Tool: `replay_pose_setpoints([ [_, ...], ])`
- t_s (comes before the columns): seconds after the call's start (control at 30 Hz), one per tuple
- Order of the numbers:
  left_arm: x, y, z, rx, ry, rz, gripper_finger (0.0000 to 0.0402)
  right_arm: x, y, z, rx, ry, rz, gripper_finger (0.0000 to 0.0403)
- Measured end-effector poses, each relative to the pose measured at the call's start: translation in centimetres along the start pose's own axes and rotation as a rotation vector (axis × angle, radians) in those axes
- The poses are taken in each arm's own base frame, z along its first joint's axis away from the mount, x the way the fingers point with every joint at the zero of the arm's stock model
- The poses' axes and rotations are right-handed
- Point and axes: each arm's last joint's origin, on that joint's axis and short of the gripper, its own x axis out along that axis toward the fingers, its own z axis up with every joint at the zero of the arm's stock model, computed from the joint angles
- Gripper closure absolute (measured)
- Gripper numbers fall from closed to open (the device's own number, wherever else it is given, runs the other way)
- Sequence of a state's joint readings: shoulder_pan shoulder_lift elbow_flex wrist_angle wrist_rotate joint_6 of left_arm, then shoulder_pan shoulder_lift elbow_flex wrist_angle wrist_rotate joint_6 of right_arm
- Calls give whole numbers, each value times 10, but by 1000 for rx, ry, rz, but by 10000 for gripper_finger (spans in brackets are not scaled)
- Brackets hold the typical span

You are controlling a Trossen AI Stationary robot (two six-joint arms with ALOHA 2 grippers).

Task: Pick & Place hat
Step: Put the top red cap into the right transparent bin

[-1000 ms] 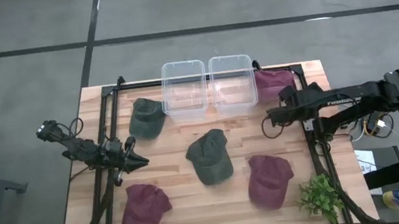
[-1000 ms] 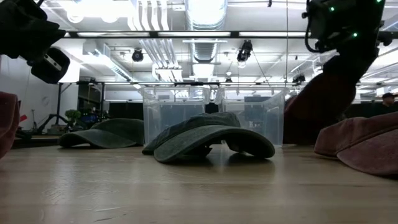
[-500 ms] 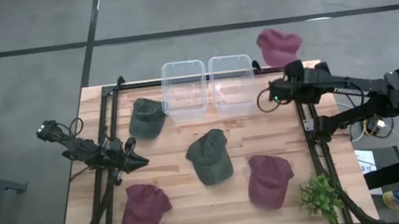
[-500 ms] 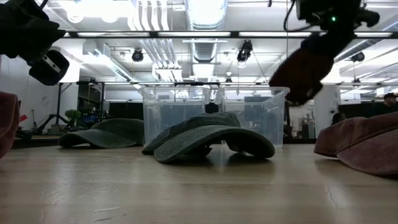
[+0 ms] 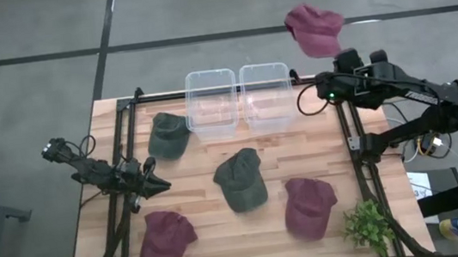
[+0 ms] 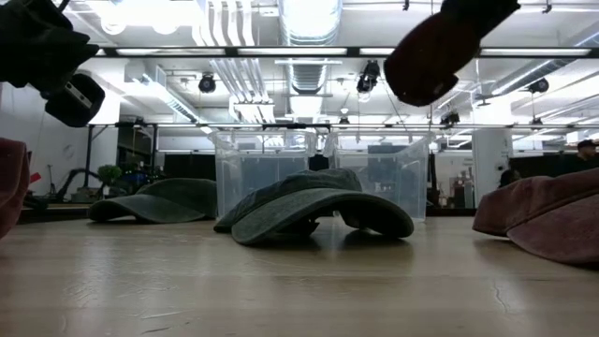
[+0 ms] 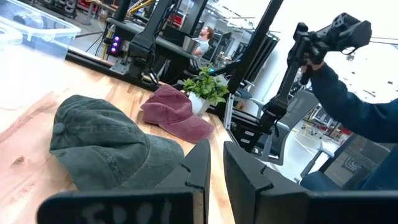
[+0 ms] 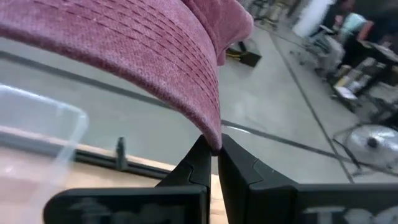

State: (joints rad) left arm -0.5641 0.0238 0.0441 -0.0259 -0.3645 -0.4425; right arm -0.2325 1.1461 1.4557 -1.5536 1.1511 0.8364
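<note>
- My right pincer (image 8: 210, 151) is clamped on the edge of a maroon fabric cap (image 5: 315, 30), holding it up in the air; in the high view the cap shows beyond the far edge of the wooden slatted table (image 5: 195, 210), above the grey floor, just past the far right corner.
- In the low view that held cap (image 6: 435, 47) hangs high, above the right-hand clear plastic bin (image 6: 379, 173).
- My left pincer (image 5: 159, 185) hovers over the left side of the table, its fingers (image 7: 245, 180) only a narrow gap apart with nothing between them.
- Two clear plastic bins sit side by side at the far edge of the table: the left bin (image 5: 211, 103) and the right bin (image 5: 266, 95).
- A dark green cap (image 5: 166, 134) lies just beside the left bin, on its left.
- A second dark green cap (image 5: 241, 179) lies near the table's middle.
- A maroon cap (image 5: 165, 241) lies at the near left, another maroon cap (image 5: 309, 207) at the near right.
- A small green potted plant (image 5: 368, 226) stands at the near right corner.
- A person's blue sleeve (image 7: 348, 106) shows in the left wrist view, off the table.
</note>
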Motion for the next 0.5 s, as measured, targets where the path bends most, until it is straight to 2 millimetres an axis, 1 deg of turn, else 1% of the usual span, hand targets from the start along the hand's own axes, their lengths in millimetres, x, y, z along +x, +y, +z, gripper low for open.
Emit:
replay_pose_setpoints([
  [0.13,0,0,0,2,4,2,362,-11,-2,8,-20,35,124,392],
  [0.3,0,0,-1,5,6,3,362,-23,-9,19,-40,128,369,392],
  [0.5,0,0,-1,23,7,3,362,-40,-28,35,28,182,701,392],
])
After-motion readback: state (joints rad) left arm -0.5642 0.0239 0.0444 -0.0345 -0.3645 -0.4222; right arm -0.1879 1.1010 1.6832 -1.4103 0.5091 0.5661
